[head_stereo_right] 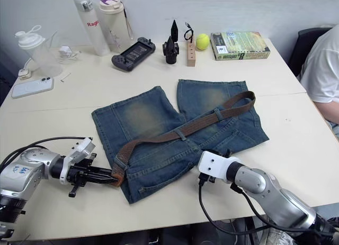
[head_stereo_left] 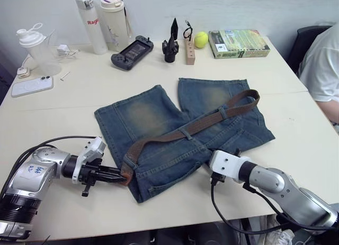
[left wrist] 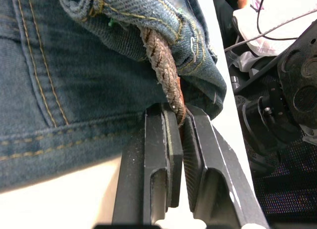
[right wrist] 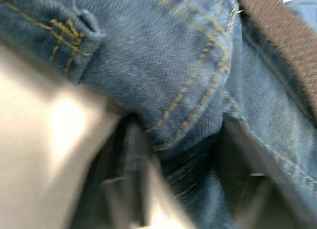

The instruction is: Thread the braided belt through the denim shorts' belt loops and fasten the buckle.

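Left gripper (left wrist: 179, 140) is pinching the limp braided belt (head_stereo_left: 185, 131) at its near-left end; right gripper (right wrist: 183, 155) is closing on soft denim shorts (head_stereo_left: 153, 118).

We note a pale table (head_stereo_left: 296, 128). On it lie the denim shorts (head_stereo_left: 159, 123), phone (head_stereo_left: 32, 87), shaker bottle (head_stereo_left: 38, 49), two flasks (head_stereo_left: 103, 20), game controller (head_stereo_left: 132, 52), tennis ball (head_stereo_left: 201, 39), and book (head_stereo_left: 238, 43).

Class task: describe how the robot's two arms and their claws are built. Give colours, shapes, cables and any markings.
Both arms are rounded silver-grey metal segments with white wrist housings and black joints. Loose black cables loop along each. The left arm carries a white patch with blue handwriting. The left claw has two flat, tapering black fingers with recessed slots. The right claw also looks dark.
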